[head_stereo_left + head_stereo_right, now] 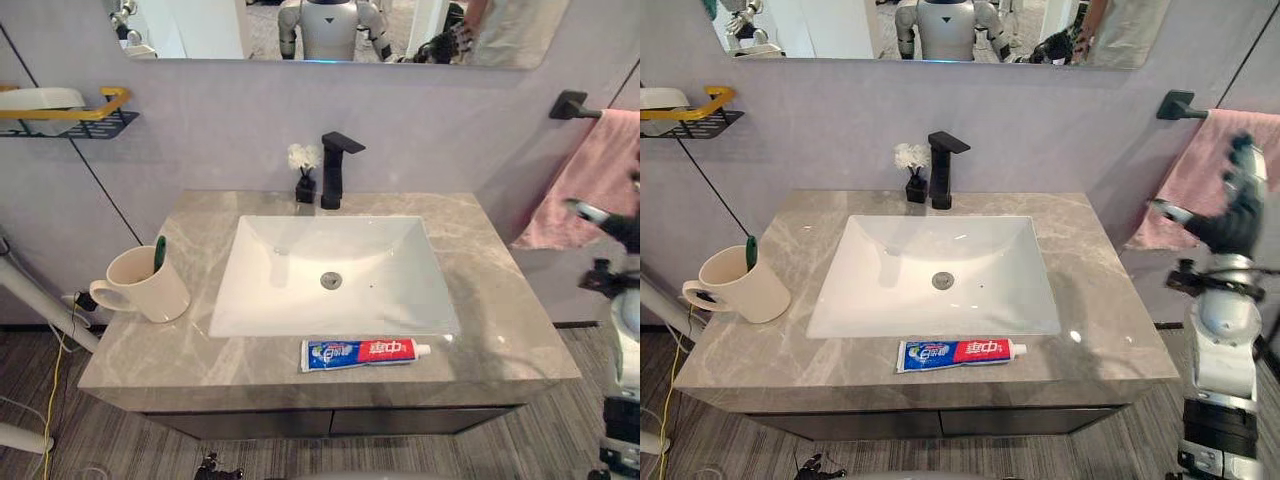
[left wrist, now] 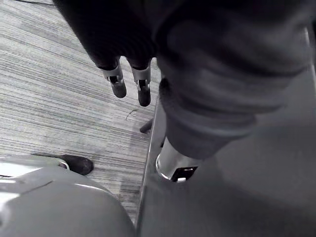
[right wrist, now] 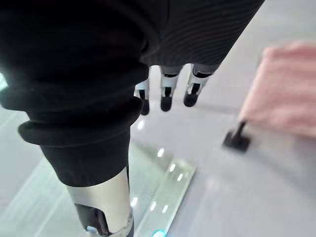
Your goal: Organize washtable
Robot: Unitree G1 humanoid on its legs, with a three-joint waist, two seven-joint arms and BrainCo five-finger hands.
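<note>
My right hand (image 1: pixel 1228 222) was raised off to the right of the counter (image 1: pixel 485 290), just in front of the pink towel (image 1: pixel 590 185) that hung from the black rail (image 1: pixel 571 104) on the wall. Its fingers were loosely straight and held nothing. My left hand (image 2: pixel 118 81) hung low beside the cabinet with its fingers pointing down at the wooden floor (image 2: pixel 54 89), relaxed and empty as well.

The toothpaste tube (image 1: pixel 365 352) lay flat on the front strip of the counter, just in front of the white sink (image 1: pixel 290 275), with its cap pointing right. The cream mug (image 1: pixel 145 285) stood upright near the left edge of the counter, handle turned outward, and a green toothbrush (image 1: pixel 159 253) leaned inside it. The black tap (image 1: pixel 335 168) stood behind the sink, with a small black vase of white flowers (image 1: pixel 305 172) just to its left. A dark wire shelf with a yellow rail (image 1: pixel 70 115) was fixed to the wall on the left, well apart from the mug. The mirror (image 1: pixel 200 25) hung above the tap.
</note>
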